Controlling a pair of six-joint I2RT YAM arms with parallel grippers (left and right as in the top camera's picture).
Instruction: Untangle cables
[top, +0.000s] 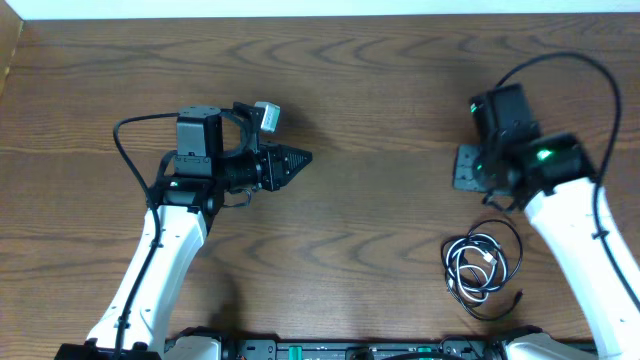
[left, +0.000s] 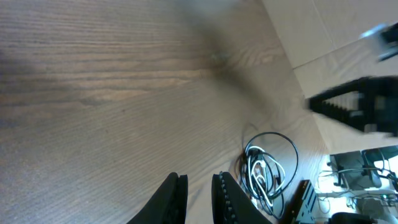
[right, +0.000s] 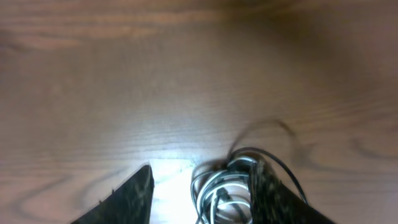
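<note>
Overhead camera looks straight down on the desk, both arms in frame. Each wrist camera hangs well above the wood; all three views share the coiled cables near the desk's front right corner.

Wooden table

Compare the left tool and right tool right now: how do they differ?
The left tool has its fingers nearly together; the right tool stands apart. The left tool hangs over bare wood, far from the cables; the right tool sits well above the cables. Neither is holding anything.
</note>
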